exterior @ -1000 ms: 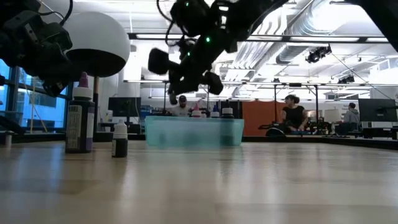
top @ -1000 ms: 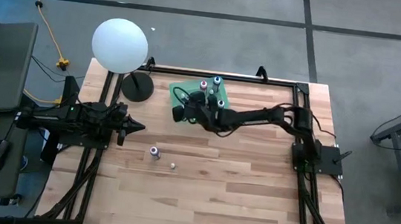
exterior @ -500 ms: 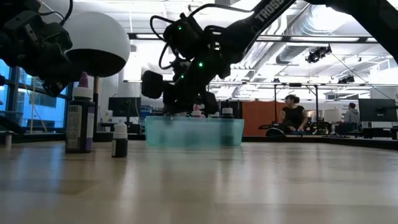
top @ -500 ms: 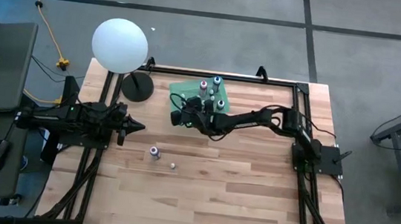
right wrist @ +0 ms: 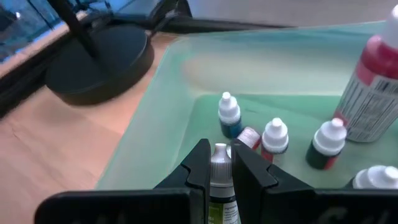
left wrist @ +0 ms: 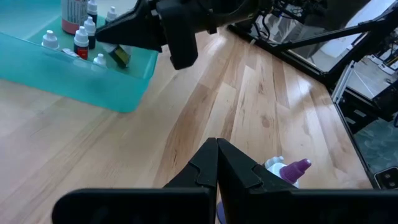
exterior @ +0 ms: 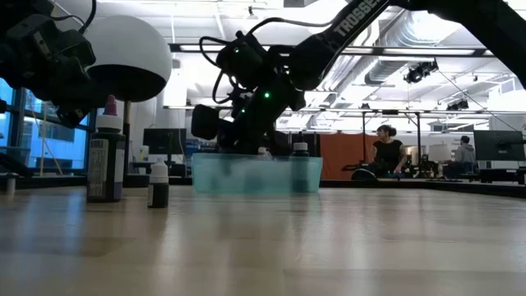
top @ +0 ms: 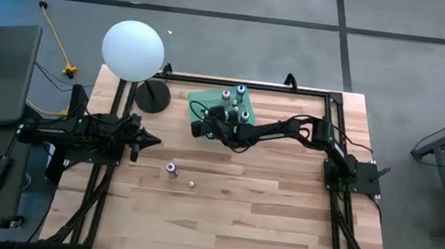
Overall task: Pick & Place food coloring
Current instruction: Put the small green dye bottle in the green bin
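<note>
Between the right end effector (right wrist: 219,163) fingers: small food coloring bottle (right wrist: 219,186), pinched at the neck below its whitish cap, down inside the teal tray (right wrist: 155,93). Light, rigid, slick plastic; grip the neck or body. Beyond it, more bottles (right wrist: 275,138) stand inside. Left end effector (left wrist: 217,163) pressed together, idle over worktop (left wrist: 205,99).

Two matte black arms, jointed and boxy, black cables looping along the right arm (top: 288,131); white lettering on its link, a green light glowing near its wrist.
</note>
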Controlling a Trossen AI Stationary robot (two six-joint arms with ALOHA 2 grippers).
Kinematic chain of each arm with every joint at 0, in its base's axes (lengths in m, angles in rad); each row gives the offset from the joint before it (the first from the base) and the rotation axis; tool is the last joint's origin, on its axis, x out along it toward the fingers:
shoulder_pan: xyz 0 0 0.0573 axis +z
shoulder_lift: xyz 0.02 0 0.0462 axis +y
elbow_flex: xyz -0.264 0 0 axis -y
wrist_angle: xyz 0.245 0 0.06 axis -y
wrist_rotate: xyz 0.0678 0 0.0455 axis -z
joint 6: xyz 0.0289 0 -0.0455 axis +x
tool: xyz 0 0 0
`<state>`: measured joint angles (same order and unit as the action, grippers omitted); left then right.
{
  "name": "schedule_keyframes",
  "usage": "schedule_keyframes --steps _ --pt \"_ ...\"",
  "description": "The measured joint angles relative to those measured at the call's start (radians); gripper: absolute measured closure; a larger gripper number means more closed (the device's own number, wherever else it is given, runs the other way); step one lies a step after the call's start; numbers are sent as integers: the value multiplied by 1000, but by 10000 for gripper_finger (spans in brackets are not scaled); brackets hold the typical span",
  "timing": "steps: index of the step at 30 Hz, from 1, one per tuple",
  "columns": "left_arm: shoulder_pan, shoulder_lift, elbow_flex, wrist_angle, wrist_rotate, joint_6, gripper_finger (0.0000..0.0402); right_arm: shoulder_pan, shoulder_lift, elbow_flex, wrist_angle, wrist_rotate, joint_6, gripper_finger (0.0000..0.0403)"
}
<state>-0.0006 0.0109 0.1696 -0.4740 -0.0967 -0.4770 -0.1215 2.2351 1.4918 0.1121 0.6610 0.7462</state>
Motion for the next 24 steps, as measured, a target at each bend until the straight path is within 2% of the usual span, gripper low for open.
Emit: schedule_keyframes --steps 22,24 --pt "0 0 0 0 0 0 401 -6 17 0 -14 -51 17 367" --pt "0 0 0 0 0 0 401 -6 17 0 -14 -38 16 354"
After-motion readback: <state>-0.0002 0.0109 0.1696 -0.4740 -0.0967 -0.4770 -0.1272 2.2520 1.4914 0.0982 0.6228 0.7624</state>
